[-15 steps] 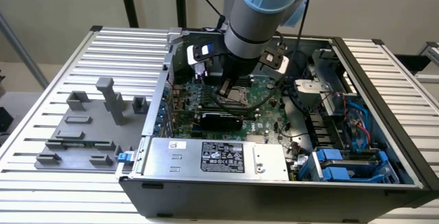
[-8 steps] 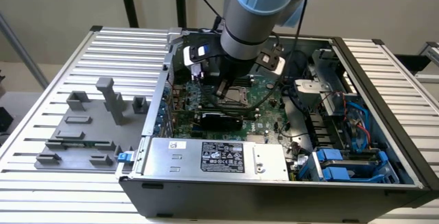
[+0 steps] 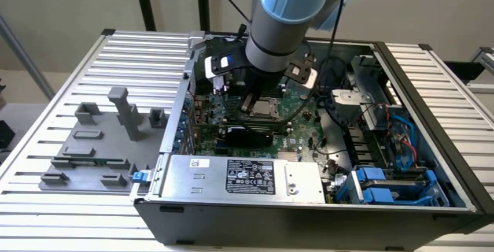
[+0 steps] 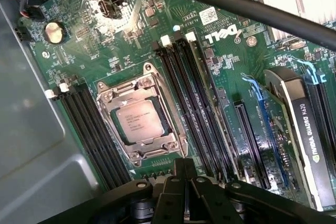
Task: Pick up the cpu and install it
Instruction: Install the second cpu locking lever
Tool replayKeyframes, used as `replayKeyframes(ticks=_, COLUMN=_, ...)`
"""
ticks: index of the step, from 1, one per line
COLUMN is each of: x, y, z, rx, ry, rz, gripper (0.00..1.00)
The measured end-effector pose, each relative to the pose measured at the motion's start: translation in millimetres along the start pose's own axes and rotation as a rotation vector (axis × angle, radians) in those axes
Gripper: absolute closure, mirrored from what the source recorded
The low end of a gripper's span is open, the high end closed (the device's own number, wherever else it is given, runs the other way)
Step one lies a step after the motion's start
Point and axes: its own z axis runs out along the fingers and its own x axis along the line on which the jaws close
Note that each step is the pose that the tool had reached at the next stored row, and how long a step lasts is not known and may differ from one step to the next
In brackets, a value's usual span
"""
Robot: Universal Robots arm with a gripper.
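Observation:
The cpu (image 4: 137, 120) is a small square chip with a silvery top. It lies flat inside the metal socket frame (image 4: 155, 83) on the green motherboard (image 4: 131, 35). My gripper (image 4: 185, 167) hovers above the board just beside the socket, its black fingers pressed together with nothing between them and clear of the chip. In the exterior view the arm (image 3: 281, 21) reaches down into the open computer case (image 3: 432, 119), and the cpu (image 3: 266, 108) shows just below the wrist.
Black memory slots (image 4: 202, 114) flank the socket on both sides. A graphics card (image 4: 307, 140) stands further off, and a thick black cable (image 4: 220, 1) crosses above the board. The power supply (image 3: 239, 177) takes up part of the case front. Grey fixture blocks (image 3: 100, 142) sit outside on the exterior view's left.

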Motion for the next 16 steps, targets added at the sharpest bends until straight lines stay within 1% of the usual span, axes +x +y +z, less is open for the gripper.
replayKeyframes(ticks=2, x=-0.5, y=-0.2, z=1.2, rx=0.0013, ry=-0.0010, rz=0.000, gripper=0.89)
replayKeyframes(ticks=4, x=-1.5, y=-1.0, z=3.5, rx=0.0011, ry=-0.0036, rz=0.001, gripper=0.89)
replayKeyframes(ticks=13, x=-6.3, y=-4.5, z=15.8, rx=-0.0036, ry=-0.0160, rz=0.004, gripper=0.89)
replayKeyframes(ticks=16, x=-5.6, y=-4.5, z=19.5, rx=-0.0048, ry=-0.0187, rz=0.005, gripper=0.89)
